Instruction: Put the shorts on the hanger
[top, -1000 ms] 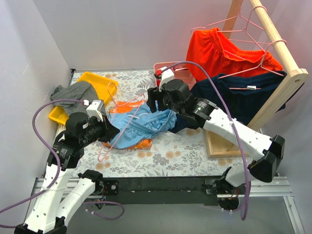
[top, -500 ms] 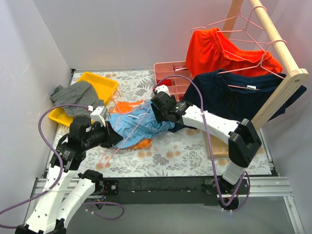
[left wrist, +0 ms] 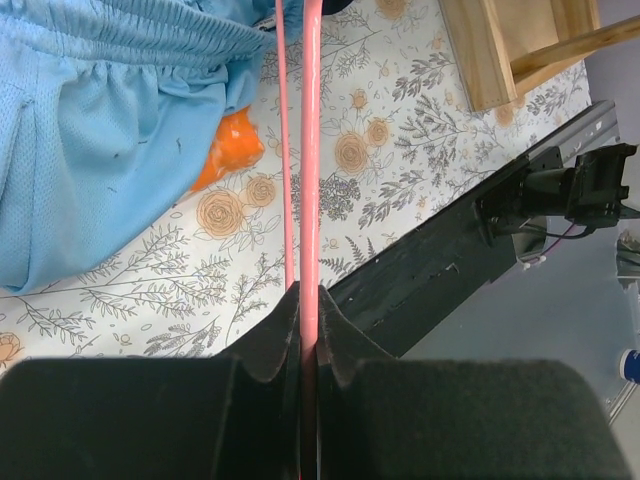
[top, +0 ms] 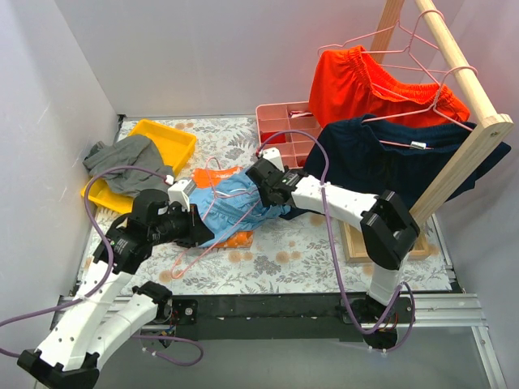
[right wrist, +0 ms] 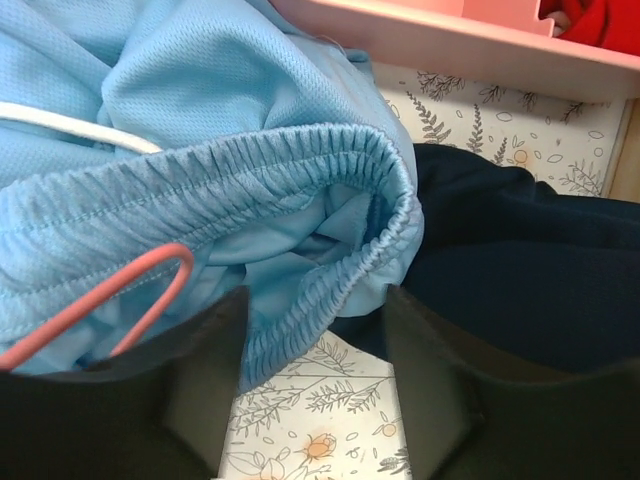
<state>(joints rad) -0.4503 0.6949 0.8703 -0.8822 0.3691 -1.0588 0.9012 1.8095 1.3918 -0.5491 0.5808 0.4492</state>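
Note:
The light blue shorts [top: 235, 207] lie bunched on the floral table over an orange cloth [top: 212, 177]. My left gripper [top: 192, 224] is shut on a side wire of the pink hanger [top: 180, 258], whose far end reaches the shorts' waistband. In the left wrist view the hanger [left wrist: 311, 150] passes straight between the closed fingers [left wrist: 270, 345], with the shorts [left wrist: 100, 130] to the left. My right gripper [top: 261, 194] is low at the shorts' right edge. In the right wrist view it [right wrist: 315, 325] is open, the gathered waistband [right wrist: 300, 170] reaches between its fingers, and the hanger's end corner lies over the fabric.
A wooden rail [top: 462, 65] at right carries red-orange shorts [top: 365, 81], a navy garment [top: 381, 162] and spare pink hangers [top: 381, 36]. A pink tray [top: 284, 121] stands behind the right gripper. A yellow tray [top: 166, 138] with grey cloth [top: 122, 154] sits at left.
My right arm has dropped from raised to low on the table at the shorts' right edge. My left gripper has moved right with the hanger. The shorts have settled flatter.

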